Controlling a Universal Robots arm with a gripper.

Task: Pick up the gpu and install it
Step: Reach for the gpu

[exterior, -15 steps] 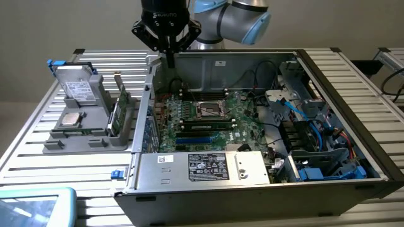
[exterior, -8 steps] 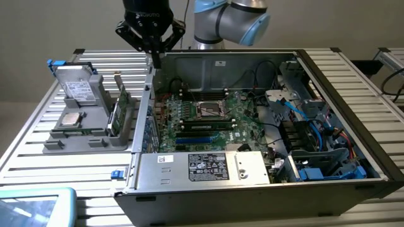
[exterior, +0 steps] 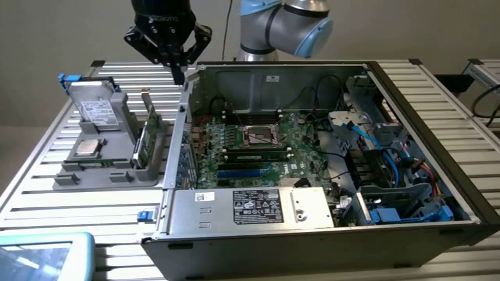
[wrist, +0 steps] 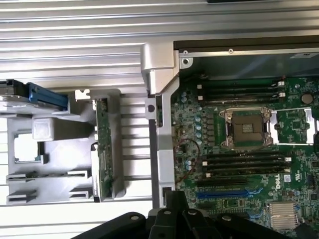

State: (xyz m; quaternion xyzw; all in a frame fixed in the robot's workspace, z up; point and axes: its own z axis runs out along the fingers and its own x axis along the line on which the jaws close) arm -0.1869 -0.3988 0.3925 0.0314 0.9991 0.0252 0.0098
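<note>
The gpu (exterior: 146, 139) stands on edge in a slot of the grey holder (exterior: 105, 175), green board showing and a thin metal bracket sticking up at its far end. In the wrist view the gpu (wrist: 103, 149) appears edge-on as a narrow green strip. My black gripper (exterior: 180, 73) hangs above the open computer case's (exterior: 175, 146) wall, at its far corner toward the exterior view's left. It is a little to the right of the gpu and well above it, shut with nothing in it. The gripper (wrist: 174, 205) also shows over the case wall, beside the motherboard (wrist: 239, 149).
The holder also carries a silver hard drive (exterior: 98, 111) and a CPU (exterior: 86, 147). Inside the case are the motherboard (exterior: 258, 146), a power supply (exterior: 258, 208) and blue cables (exterior: 375, 140). A teal-framed screen (exterior: 39, 257) lies at the slatted table's (exterior: 47, 205) near corner.
</note>
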